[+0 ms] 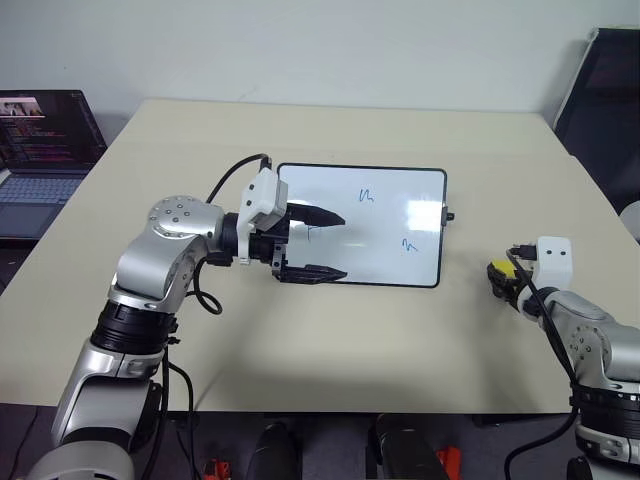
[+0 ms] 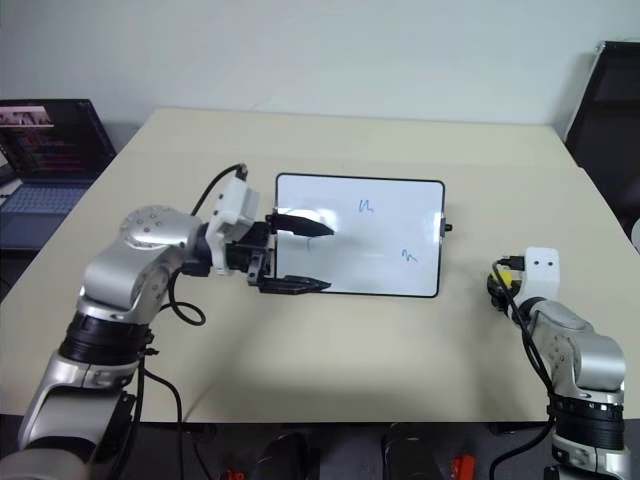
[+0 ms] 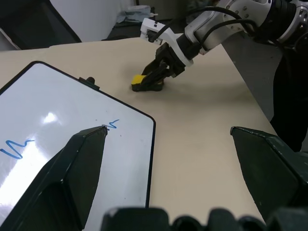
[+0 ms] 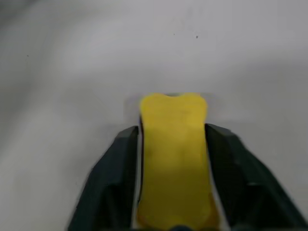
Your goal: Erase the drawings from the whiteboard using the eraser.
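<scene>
Gripping the yellow eraser [image 4: 173, 159] between both fingers, the right end effector [image 3: 156, 79] sits low on the beige worktop [image 1: 330, 340], well to the right of the whiteboard [image 1: 385, 205]. The eraser rests against the worktop surface. The left end effector [image 1: 318, 243] stands wide open and empty, one finger over the board's left portion, the other at its near edge. Three blue drawings [image 1: 366, 196] remain on the board. A laptop [image 1: 40, 165] lies at far left.
</scene>
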Robot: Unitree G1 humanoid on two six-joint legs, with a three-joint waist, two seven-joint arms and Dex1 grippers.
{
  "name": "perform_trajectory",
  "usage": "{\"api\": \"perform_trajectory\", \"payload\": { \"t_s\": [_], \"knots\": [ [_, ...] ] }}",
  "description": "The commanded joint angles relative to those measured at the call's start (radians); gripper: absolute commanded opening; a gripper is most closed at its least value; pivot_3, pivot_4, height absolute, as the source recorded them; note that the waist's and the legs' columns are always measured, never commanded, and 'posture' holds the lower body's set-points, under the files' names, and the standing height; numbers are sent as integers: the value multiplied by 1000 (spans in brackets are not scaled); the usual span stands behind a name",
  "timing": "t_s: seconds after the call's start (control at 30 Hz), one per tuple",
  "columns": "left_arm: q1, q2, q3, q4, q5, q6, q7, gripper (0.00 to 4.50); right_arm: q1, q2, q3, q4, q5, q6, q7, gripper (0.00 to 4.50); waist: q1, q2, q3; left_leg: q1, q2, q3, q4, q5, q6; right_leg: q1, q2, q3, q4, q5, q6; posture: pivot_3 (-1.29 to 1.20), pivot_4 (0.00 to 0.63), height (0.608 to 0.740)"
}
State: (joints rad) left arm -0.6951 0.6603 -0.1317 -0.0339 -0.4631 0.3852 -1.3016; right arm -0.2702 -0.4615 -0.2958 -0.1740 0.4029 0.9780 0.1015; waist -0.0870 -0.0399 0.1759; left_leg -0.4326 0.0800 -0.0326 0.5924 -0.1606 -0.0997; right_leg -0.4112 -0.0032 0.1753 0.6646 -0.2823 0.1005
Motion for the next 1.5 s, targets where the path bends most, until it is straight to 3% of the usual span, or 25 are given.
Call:
{"api": "perform_trajectory", "payload": {
  "t_s": [0.03,0.23,0.47,0.6,0.73,0.97,1.3,1.5],
  "knots": [
    [4,1,15,-46,-6,3,9,4500,-5,5,-14,-12,-16,-26,-1,1249,0,0,0,0,0,0,0,0,0,0,0,0,0,0,0,0,150,740],
    [48,7,64,-77,-35,71,80,4500,16,10,-26,-60,-36,-38,-1,1247,0,0,0,0,0,0,0,0,0,0,0,0,0,0,0,0,150,740],
    [204,22,98,-213,7,147,262,4500,126,-46,-1,-290,-46,-97,67,1247,2,0,0,0,0,-2,0,0,0,0,0,-2,0,0,0,0,150,740],
    [246,22,103,-245,6,161,316,4500,130,-10,4,-423,-2,-93,68,1247,1,0,0,0,0,-3,1,0,0,1,0,-2,0,-1,-2,0,150,740],
    [249,19,91,-237,5,151,321,4500,100,16,109,-486,-62,-155,59,1247,0,0,0,0,0,-3,2,0,0,1,0,-2,1,-1,-6,0,150,740],
    [219,28,61,-119,27,69,217,4500,5,37,345,-309,-297,-415,29,1246,1,0,0,0,0,-3,2,0,0,1,0,-3,0,-1,-6,0,150,740],
    [126,18,-9,-13,72,3,97,4500,6,110,432,-31,-450,-767,33,1246,4,0,0,-1,0,-3,1,0,0,1,0,-3,0,0,-6,0,150,740],
    [115,11,-13,-12,82,8,96,4500,44,140,490,79,-481,-822,91,1246,0,0,0,0,0,-3,1,0,0,1,0,-3,0,2,-3,0,150,740]
  ]
}}
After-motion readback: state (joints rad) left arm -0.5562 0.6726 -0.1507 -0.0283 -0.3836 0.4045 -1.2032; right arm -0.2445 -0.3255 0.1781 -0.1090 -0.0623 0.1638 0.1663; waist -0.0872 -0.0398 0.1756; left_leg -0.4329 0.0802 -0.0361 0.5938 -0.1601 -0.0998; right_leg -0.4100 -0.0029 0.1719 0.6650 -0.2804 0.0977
